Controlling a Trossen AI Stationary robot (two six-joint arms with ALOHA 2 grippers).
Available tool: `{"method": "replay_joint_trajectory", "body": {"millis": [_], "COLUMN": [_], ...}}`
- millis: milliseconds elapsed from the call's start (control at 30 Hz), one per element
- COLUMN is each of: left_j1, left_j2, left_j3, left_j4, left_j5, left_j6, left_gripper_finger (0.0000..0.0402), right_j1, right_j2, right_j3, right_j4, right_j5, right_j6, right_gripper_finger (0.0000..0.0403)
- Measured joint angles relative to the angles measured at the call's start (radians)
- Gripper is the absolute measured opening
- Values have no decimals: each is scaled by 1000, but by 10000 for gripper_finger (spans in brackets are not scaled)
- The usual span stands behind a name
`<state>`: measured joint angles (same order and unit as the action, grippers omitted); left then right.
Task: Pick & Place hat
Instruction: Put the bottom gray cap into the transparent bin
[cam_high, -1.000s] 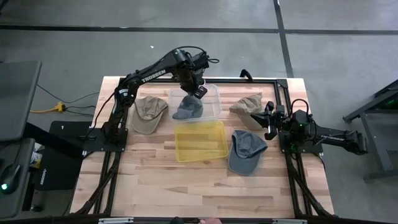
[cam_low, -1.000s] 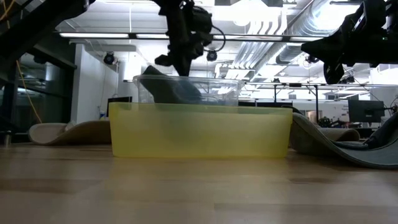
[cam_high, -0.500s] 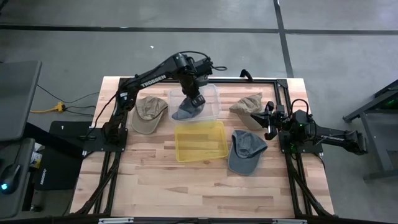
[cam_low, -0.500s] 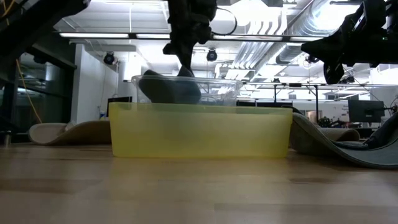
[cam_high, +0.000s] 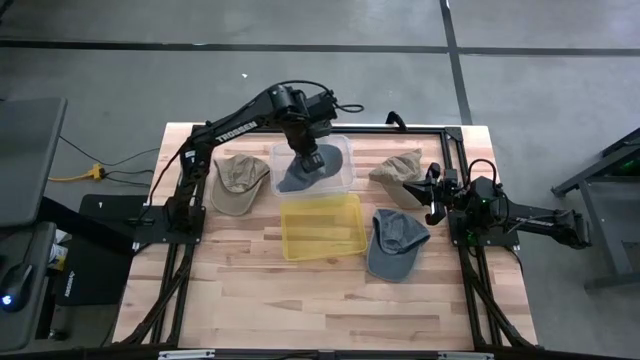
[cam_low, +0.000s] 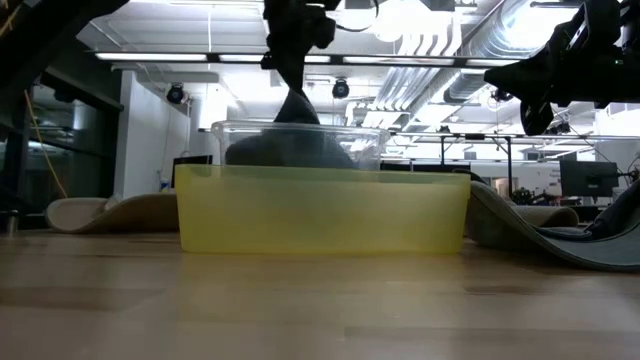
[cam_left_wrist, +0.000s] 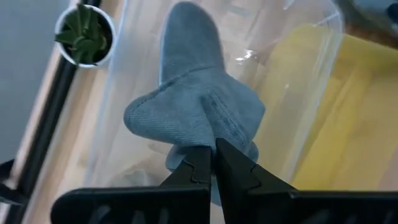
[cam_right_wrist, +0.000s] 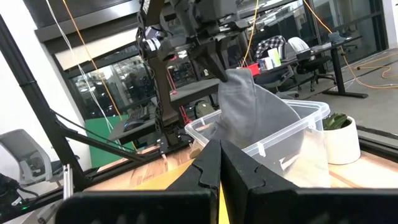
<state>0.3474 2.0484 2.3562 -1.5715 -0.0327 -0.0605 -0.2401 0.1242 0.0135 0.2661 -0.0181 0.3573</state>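
High view, left to right. Tan hat (cam_high: 240, 182) lies flat on the counter (cam_high: 250, 300) at left of centre, just beside the clear bin (cam_high: 345, 150).

Left claw (cam_high: 310, 160) hangs over the clear bin in the upper middle of the frame, fingers pinched shut on a fold of the blue-grey hat (cam_high: 303, 175). The hat sits inside the clear bin, pulled up into a peak at the grip. In the high view its long axis runs from upper right to lower left of the bin, with the rounded end toward the upper right. Low view: the hat (cam_low: 290, 148) rises to a point above the bin rim, under the claw (cam_low: 290, 85), and its bulk spreads low behind the clear wall. Left wrist view: the fabric (cam_left_wrist: 199, 118) is bunched between the closed fingers (cam_left_wrist: 198, 171), and the free end points away from the claw into the bin.

Yellow bin (cam_high: 322, 227) sits directly below the clear bin in the frame, touching or nearly touching it; nothing shows in it.

A second blue-grey hat (cam_high: 396, 243) lies on the counter just right of the yellow bin. A second tan hat (cam_high: 397, 170) lies above it, right of the clear bin.

Right claw (cam_high: 432, 195) waits at the right counter edge, shut and holding nothing, near the second tan hat.
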Motion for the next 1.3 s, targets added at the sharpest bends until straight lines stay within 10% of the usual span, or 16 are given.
{"method": "replay_joint_trajectory", "body": {"millis": [700,1067,1300], "left_j1": [-170,-205,-212], "left_j2": [1,2,2], "left_j3": [-48,-242,-252], "left_j4": [1,81,87], "left_j5": [-502,-453,-223], "left_j6": [-23,-22,-18], "left_gripper_finger": [0,0,0], "right_j1": [0,0,0], "right_j2": [0,0,0], "right_j3": [0,0,0], "right_j4": [0,0,0], "right_j5": [0,0,0], "right_j6": [0,0,0], "right_gripper_finger": [0,0,0]}}
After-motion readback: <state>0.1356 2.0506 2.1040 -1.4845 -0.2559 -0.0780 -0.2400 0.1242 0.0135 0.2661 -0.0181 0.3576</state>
